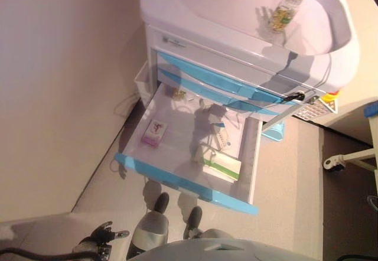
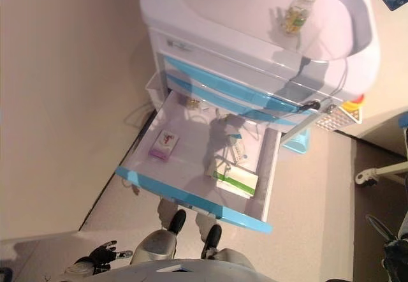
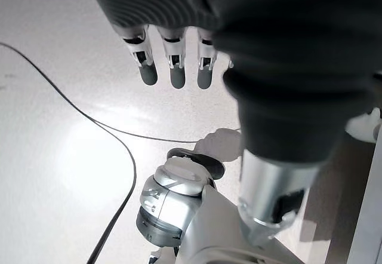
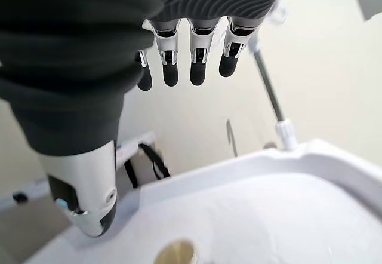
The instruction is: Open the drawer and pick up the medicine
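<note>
A white cart (image 1: 195, 39) has its lower blue-fronted drawer (image 1: 177, 179) pulled open. In the drawer lie a pink medicine box (image 1: 155, 133), a green and white box (image 1: 223, 165) and small packets (image 1: 220, 132). A clear bottle of yellow pills (image 1: 283, 12) stands in the cart's top tray (image 1: 336, 31). My left hand (image 1: 101, 236) hangs low over the floor, clear of the drawer, with its fingers (image 3: 174, 67) straight and empty. My right hand (image 4: 197, 67) is open and empty above the top tray, over the bottle's cap (image 4: 176, 253).
A beige wall runs along the left. A white side basket (image 1: 142, 81) hangs on the cart's left, a mesh basket (image 1: 310, 108) on its right. A blue bin (image 1: 274, 132) sits under that. A wheeled stand leg (image 1: 336, 162) is at the right.
</note>
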Motion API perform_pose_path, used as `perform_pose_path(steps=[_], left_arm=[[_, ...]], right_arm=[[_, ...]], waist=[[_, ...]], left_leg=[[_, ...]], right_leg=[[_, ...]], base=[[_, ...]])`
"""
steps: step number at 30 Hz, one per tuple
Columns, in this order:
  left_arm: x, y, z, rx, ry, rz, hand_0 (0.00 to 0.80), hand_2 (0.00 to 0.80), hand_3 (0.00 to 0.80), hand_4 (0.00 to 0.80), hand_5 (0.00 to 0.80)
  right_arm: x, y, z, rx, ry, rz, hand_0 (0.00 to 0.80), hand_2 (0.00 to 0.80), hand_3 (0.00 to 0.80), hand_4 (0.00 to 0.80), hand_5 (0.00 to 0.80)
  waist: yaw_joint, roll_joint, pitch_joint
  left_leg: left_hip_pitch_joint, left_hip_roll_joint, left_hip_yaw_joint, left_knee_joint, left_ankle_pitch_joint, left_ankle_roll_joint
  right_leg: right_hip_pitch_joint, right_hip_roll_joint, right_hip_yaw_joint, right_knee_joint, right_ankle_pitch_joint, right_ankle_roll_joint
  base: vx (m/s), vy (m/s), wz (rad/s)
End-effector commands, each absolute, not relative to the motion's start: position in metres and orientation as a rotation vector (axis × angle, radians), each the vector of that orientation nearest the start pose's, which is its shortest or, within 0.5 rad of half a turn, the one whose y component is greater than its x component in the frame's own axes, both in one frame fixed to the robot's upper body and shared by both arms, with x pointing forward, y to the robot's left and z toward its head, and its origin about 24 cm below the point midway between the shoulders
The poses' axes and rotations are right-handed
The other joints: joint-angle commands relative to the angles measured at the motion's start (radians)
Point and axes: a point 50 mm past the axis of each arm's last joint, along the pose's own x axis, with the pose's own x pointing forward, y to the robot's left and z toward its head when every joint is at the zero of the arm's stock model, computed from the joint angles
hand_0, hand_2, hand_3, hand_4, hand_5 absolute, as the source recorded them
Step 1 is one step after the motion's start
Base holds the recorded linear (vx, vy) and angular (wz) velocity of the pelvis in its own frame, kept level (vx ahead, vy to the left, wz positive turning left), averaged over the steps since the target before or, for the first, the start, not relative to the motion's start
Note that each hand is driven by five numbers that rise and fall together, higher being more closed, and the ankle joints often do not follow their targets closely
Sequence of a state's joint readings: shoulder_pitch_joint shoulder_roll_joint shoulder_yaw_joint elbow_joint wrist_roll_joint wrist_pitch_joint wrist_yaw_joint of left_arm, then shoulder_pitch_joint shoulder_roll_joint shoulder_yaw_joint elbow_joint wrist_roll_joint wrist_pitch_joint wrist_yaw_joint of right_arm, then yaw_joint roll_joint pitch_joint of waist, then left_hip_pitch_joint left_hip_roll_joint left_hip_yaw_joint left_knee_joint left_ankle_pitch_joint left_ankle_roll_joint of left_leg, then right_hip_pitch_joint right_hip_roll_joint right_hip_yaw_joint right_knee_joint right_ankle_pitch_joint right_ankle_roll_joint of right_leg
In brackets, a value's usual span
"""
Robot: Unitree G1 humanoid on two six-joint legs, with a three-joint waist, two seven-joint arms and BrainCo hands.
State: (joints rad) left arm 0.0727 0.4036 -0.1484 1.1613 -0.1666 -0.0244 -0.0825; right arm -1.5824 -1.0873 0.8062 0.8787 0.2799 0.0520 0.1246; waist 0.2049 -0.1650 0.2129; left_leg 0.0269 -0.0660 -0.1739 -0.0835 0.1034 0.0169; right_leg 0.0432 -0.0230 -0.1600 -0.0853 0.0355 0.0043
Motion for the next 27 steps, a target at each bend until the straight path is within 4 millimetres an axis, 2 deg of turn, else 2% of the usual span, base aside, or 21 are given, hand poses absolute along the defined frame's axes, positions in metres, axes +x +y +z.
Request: perform_pose_path(steps=[1, 3, 7, 9, 13, 17, 18, 19, 20, 21, 23, 24, 25, 26, 27], left_arm=[[0.049, 0.294, -0.148, 0.325, 1.315, 0.064, 0.000, 0.000, 0.000, 0.000, 0.000], [0.049, 0.292, -0.149, 0.333, 1.321, 0.041, 0.000, 0.000, 0.000, 0.000, 0.000], [0.053, 0.288, -0.150, 0.351, 1.319, 0.006, 0.000, 0.000, 0.000, 0.000, 0.000], [0.058, 0.285, -0.150, 0.351, 1.312, -0.007, 0.000, 0.000, 0.000, 0.000, 0.000], [0.068, 0.282, -0.150, 0.361, 1.303, -0.030, 0.000, 0.000, 0.000, 0.000, 0.000], [0.075, 0.274, -0.152, 0.350, 1.303, -0.051, 0.000, 0.000, 0.000, 0.000, 0.000], [0.077, 0.271, -0.153, 0.340, 1.302, -0.047, 0.000, 0.000, 0.000, 0.000, 0.000], [0.077, 0.272, -0.153, 0.343, 1.303, -0.047, 0.000, 0.000, 0.000, 0.000, 0.000], [0.078, 0.267, -0.154, 0.335, 1.309, -0.056, 0.000, 0.000, 0.000, 0.000, 0.000], [0.079, 0.262, -0.156, 0.330, 1.311, -0.065, 0.000, 0.000, 0.000, 0.000, 0.000], [0.078, 0.255, -0.158, 0.351, 1.313, -0.103, 0.000, 0.000, 0.000, 0.000, 0.000], [0.077, 0.253, -0.159, 0.365, 1.312, -0.123, 0.000, 0.000, 0.000, 0.000, 0.000], [0.079, 0.248, -0.160, 0.380, 1.302, -0.149, 0.000, 0.000, 0.000, 0.000, 0.000], [0.081, 0.245, -0.160, 0.397, 1.293, -0.186, 0.000, 0.000, 0.000, 0.000, 0.000], [0.084, 0.242, -0.159, 0.407, 1.279, -0.208, 0.000, 0.000, 0.000, 0.000, 0.000]], right_arm=[[0.328, -0.304, 0.433, -0.885, -0.496, -0.375, 0.000, 0.000, 0.000, 0.000, 0.000], [0.324, -0.307, 0.430, -0.797, -0.566, -0.379, 0.000, 0.000, 0.000, 0.000, 0.000], [0.315, -0.325, 0.415, -0.650, -0.623, -0.416, 0.000, 0.000, 0.000, 0.000, 0.000], [0.306, -0.344, 0.405, -0.549, -0.654, -0.495, 0.000, 0.000, 0.000, 0.000, 0.000], [0.300, -0.375, 0.368, -0.319, -0.619, -0.602, 0.000, 0.000, 0.000, 0.000, 0.000], [0.307, -0.382, 0.294, -0.132, -0.548, -0.651, 0.000, 0.000, 0.000, 0.000, 0.000], [0.311, -0.377, 0.263, -0.070, -0.511, -0.656, 0.000, 0.000, 0.000, 0.000, 0.000], [0.310, -0.378, 0.262, -0.068, -0.509, -0.660, 0.000, 0.000, 0.000, 0.000, 0.000], [0.314, -0.368, 0.233, -0.067, -0.453, -0.650, 0.000, 0.000, 0.000, 0.000, 0.000], [0.318, -0.350, 0.191, -0.044, -0.366, -0.630, 0.000, 0.000, 0.000, 0.000, 0.000], [0.317, -0.327, 0.139, -0.098, -0.238, -0.601, 0.000, 0.000, 0.000, 0.000, 0.000], [0.316, -0.322, 0.127, -0.119, -0.192, -0.594, 0.000, 0.000, 0.000, 0.000, 0.000], [0.309, -0.311, 0.101, -0.170, -0.128, -0.575, 0.000, 0.000, 0.000, 0.000, 0.000], [0.303, -0.305, 0.083, -0.209, -0.071, -0.551, 0.000, 0.000, 0.000, 0.000, 0.000], [0.300, -0.302, 0.072, -0.243, -0.035, -0.543, 0.000, 0.000, 0.000, 0.000, 0.000]], waist=[[-0.029, 0.002, -0.102], [-0.048, 0.016, -0.102], [-0.079, 0.039, -0.104], [-0.102, 0.054, -0.104], [-0.129, 0.071, -0.102], [-0.162, 0.096, -0.091], [-0.174, 0.104, -0.088], [-0.170, 0.101, -0.089], [-0.183, 0.110, -0.083], [-0.195, 0.118, -0.071], [-0.211, 0.128, -0.053], [-0.214, 0.130, -0.048], [-0.224, 0.135, -0.035], [-0.232, 0.138, -0.024], [-0.238, 0.140, -0.013]], left_leg=[[0.029, -0.050, 0.027, 0.007, -0.118, 0.021], [0.037, -0.050, 0.042, 0.009, -0.125, 0.023], [0.049, -0.048, 0.068, 0.010, -0.134, 0.026], [0.054, -0.045, 0.084, 0.009, -0.139, 0.027], [0.051, -0.043, 0.104, 0.009, -0.139, 0.028], [0.056, -0.040, 0.131, 0.008, -0.144, 0.032], [0.058, -0.040, 0.140, 0.009, -0.146, 0.035], [0.059, -0.040, 0.142, 0.009, -0.147, 0.035], [0.060, -0.040, 0.150, 0.012, -0.151, 0.038], [0.063, -0.041, 0.164, 0.018, -0.158, 0.044], [0.070, -0.040, 0.177, 0.027, -0.173, 0.053], [0.069, -0.040, 0.182, 0.032, -0.176, 0.055], [0.064, -0.041, 0.191, 0.043, -0.180, 0.060], [0.056, -0.041, 0.199, 0.056, -0.185, 0.063], [0.047, -0.042, 0.208, 0.070, -0.189, 0.066]], right_leg=[[0.019, 0.009, 0.022, 0.091, -0.044, 0.051], [0.018, 0.007, 0.041, 0.089, -0.041, 0.054], [0.015, 0.007, 0.071, 0.084, -0.034, 0.062], [0.009, 0.005, 0.087, 0.081, -0.028, 0.067], [-0.009, 0.004, 0.115, 0.081, -0.013, 0.076], [-0.025, 0.002, 0.146, 0.087, -0.003, 0.082], [-0.029, 0.004, 0.158, 0.088, -0.002, 0.082], [-0.029, 0.004, 0.159, 0.088, -0.002, 0.082], [-0.035, 0.003, 0.167, 0.092, 0.001, 0.084], [-0.046, 0.002, 0.177, 0.100, 0.005, 0.085], [-0.053, 0.004, 0.192, 0.113, -0.002, 0.085], [-0.057, 0.005, 0.196, 0.119, -0.003, 0.084], [-0.070, 0.005, 0.202, 0.132, -0.002, 0.085], [-0.083, 0.005, 0.210, 0.145, -0.004, 0.084], [-0.094, 0.005, 0.215, 0.155, -0.005, 0.084]], base=[[-0.076, 0.014, -0.27], [-0.084, 0.010, -0.30], [-0.081, 0.006, -0.37], [-0.093, 0.001, -0.29], [-0.105, 0.000, -0.29], [-0.074, 0.022, -0.32], [-0.037, 0.021, -0.30], [-0.020, 0.028, -0.35], [-0.021, 0.028, -0.36], [-0.014, 0.033, -0.39], [0.035, 0.030, -0.43], [0.052, 0.034, -0.41], [0.006, 0.038, -0.28], [-0.018, 0.049, -0.20], [-0.064, 0.053, -0.14]])
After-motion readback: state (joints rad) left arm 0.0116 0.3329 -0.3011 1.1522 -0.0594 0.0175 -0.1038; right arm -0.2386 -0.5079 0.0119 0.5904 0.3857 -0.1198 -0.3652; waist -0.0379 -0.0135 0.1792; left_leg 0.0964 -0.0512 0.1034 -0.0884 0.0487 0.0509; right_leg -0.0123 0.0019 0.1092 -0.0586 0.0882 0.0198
